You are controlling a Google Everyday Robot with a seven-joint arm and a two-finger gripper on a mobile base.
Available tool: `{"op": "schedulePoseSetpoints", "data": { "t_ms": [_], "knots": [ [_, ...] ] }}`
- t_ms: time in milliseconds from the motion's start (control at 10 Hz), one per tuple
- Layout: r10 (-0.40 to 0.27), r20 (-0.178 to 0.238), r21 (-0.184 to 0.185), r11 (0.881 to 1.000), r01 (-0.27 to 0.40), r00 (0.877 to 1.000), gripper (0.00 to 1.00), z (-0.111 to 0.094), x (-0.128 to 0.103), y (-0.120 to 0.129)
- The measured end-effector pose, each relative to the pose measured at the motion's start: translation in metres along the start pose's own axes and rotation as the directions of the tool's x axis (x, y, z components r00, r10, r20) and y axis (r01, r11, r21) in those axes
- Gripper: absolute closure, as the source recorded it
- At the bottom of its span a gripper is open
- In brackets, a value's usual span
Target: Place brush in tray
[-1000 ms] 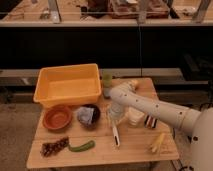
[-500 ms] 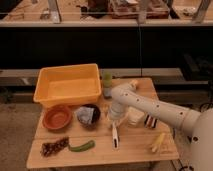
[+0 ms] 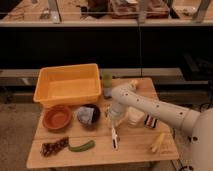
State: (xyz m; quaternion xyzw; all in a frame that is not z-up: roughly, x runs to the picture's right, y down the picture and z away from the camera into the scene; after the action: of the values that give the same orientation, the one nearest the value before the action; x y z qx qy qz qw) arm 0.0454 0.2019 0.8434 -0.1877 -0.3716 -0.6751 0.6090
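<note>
The brush point(image 3: 115, 137) is a slim cream-white stick with a dark end. It lies on the wooden table point(image 3: 130, 152) in front of centre, with the dark end pointing toward the front edge. My gripper point(image 3: 114, 118) hangs at the end of the white arm, right over the brush's far end. Its tips are hidden against the arm and the table. The yellow tray point(image 3: 43, 85) stands at the table's back left, up and to the left of the gripper, with nothing visible inside it.
An orange-brown bowl point(image 3: 57, 117) and a dark bowl point(image 3: 88, 115) sit left of the gripper. A green bottle point(image 3: 106, 85) stands beside the tray. A white cup point(image 3: 135, 116), a striped packet point(image 3: 150, 121), a yellow item point(image 3: 157, 142), a green vegetable point(image 3: 81, 146) and a brown snack point(image 3: 54, 147) are also on the table.
</note>
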Motion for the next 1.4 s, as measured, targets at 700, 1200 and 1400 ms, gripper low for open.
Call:
{"op": "schedulePoseSetpoints", "data": {
  "t_ms": [700,1200,1400],
  "knots": [
    [0.057,-0.054,0.084,0.995,-0.053,0.997,0.86,-0.055,0.028,0.009],
    [0.061,-0.082,0.110,0.993,-0.052,0.995,0.86,-0.066,0.035,0.005],
    [0.059,-0.083,0.111,0.993,-0.050,0.995,0.86,-0.067,0.036,0.004]
  ]
}}
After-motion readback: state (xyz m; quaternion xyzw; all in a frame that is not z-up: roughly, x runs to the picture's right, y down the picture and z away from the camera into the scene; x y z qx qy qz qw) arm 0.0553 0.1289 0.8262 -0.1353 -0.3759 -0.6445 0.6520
